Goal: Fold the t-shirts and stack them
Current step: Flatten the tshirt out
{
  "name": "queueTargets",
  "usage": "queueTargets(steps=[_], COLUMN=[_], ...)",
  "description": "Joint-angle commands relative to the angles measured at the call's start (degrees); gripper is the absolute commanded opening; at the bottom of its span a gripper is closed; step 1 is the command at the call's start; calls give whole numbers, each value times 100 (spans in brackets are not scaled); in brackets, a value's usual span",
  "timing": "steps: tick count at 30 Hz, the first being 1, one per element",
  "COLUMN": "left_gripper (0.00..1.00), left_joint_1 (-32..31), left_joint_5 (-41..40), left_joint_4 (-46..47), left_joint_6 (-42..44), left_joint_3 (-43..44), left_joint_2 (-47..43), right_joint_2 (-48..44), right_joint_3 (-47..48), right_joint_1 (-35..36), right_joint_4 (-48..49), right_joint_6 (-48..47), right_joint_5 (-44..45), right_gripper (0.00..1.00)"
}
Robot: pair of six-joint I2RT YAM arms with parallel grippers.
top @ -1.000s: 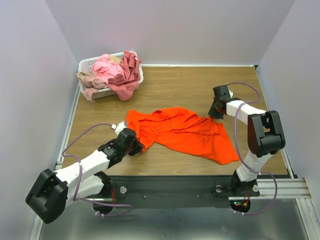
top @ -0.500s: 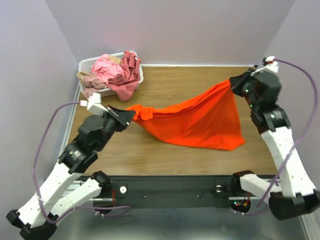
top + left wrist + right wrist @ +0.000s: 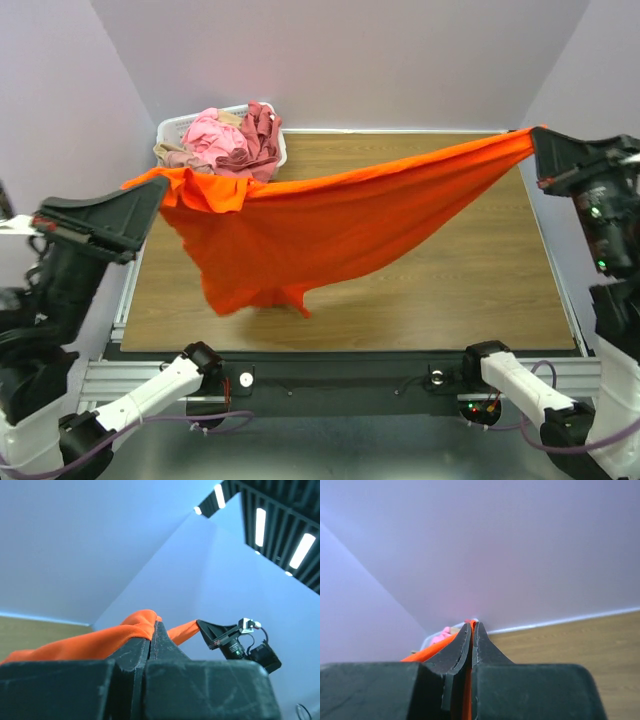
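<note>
Wood table (image 3: 450, 290), lilac walls (image 3: 330, 60) on three sides. Both arms are raised with the orange shirt (image 3: 330, 225) strung in the air between them, spanning nearly the full table width.

The left gripper (image 3: 158, 186) is high at the left edge, jaws pinched closed on one end of the shirt. Its wrist view shows cloth coming out right at the closed tips. The right gripper (image 3: 537, 138) is high at the far right, jaws clamped on the other end. Its wrist view shows an orange strip squeezed between the fingers.

The shirt's top edge runs fairly taut from grip to grip, with a slight sag mid-span. Most of the cloth hangs left of centre in a bunched drape, lowest folds over the near-left part of the table. Can't tell whether they touch the wood. Cloth next to the left grip is crumpled and doubled over.

The white basket (image 3: 172, 127) sits at the far-left corner of the table. A pink shirt (image 3: 213, 135), maroon shirt (image 3: 262, 128) and beige shirt (image 3: 172, 155) are piled in it. In the top view the orange shirt's left end covers the basket's near edge.
</note>
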Motion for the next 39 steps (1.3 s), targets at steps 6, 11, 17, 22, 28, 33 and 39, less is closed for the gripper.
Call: queueTargets(steps=[6,11,17,22,28,33,39], left_gripper=[0,0,0,0,0,0,98], left_joint_1=[-6,38,126,134,204,1186,1339], left_joint_5=[1067,1400,1420,412,-1384,-457,826], left_joint_4=[201,210,271,727,895,1467,959], left_joint_6=[359,368,324,456,552,439,1209], left_joint_3=[1134,1416,1162,284,-543,-519,1861], left_joint_2=[70,139,456,781,2387,4738,7938], right_joint_2=[-490,-789,-825,-702,18,1639,4171], right_joint_3=[1037,1293,934,47,-1612,-2696,-2173], right_joint_1=[17,17,18,26,17,9,-588], right_joint_4=[-410,-524,-665,-656,-429,433,811], right_joint_6=[200,323,332,411,656,981,1167], right_joint_5=[-945,-718,-120,828,2744,3527,3109], right_gripper=[0,0,1,0,0,1,2])
